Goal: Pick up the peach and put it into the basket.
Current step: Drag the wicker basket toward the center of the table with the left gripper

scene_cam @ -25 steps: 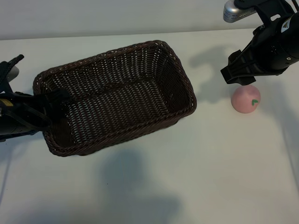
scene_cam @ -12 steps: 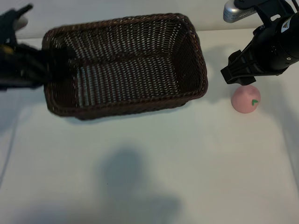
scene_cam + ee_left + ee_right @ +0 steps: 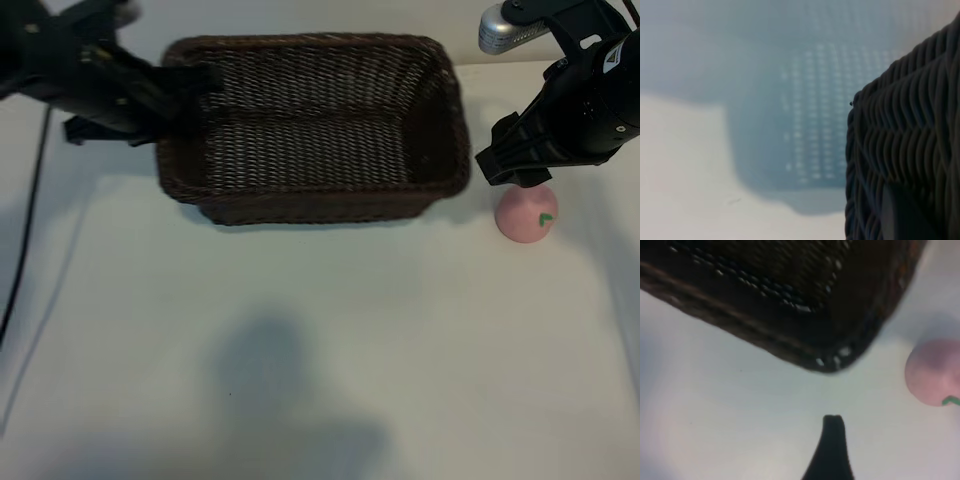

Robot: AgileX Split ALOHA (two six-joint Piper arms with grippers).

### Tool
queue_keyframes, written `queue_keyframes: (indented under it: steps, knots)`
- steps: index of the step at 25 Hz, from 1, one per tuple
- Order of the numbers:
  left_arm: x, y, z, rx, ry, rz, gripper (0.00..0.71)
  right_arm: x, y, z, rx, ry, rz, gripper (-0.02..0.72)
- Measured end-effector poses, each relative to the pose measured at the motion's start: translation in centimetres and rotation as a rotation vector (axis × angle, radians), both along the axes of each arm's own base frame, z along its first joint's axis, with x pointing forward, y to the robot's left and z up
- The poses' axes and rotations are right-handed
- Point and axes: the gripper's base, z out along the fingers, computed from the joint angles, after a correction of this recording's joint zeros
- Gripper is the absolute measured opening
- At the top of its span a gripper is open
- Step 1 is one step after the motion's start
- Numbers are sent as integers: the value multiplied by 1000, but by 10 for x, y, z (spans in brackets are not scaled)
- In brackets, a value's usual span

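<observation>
The dark-brown woven basket [image 3: 310,205] hangs at the back of the table, lifted off it. My left gripper [image 3: 180,90] is shut on its left end wall; the left wrist view shows that wicker wall [image 3: 900,145] close up, above its shadow on the table. The pale-pink peach [image 3: 527,213] with a green leaf mark sits on the table just right of the basket. My right gripper [image 3: 515,172] hovers open just above and behind the peach, holding nothing. In the right wrist view one dark finger [image 3: 832,440] shows, with the peach [image 3: 932,371] to one side and the basket's corner [image 3: 830,357] ahead.
The white table [image 3: 330,340] stretches bare toward the front, crossed by a soft shadow. A black cable [image 3: 28,220] trails down the left side. A silver fitting [image 3: 497,25] of the right arm sticks out above the basket's right end.
My left arm has carried the basket up, back and to the right, turning it square to the table edge; its right end now lies close to the peach. The right arm has barely moved.
</observation>
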Motion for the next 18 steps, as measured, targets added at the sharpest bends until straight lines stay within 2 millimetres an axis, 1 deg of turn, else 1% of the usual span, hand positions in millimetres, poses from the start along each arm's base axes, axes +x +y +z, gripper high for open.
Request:
queue_keyframes:
  steps: [3,5,9,14,18]
  knots:
    - [7,-16,-13,6,19,-35,162,0,0,0,-1,0,1,593]
    - [9,-22,-23,8,41,-45,162,0,0,0,-2,-1,1,593]
    - [12,-23,-38,22,71,-49,162,0,0,0,-2,0,2,593]
    - [14,-23,-41,22,57,-41,162,0,0,0,-2,0,2,593]
    - [16,-24,-49,26,73,-38,162,0,0,0,-3,1,2,593]
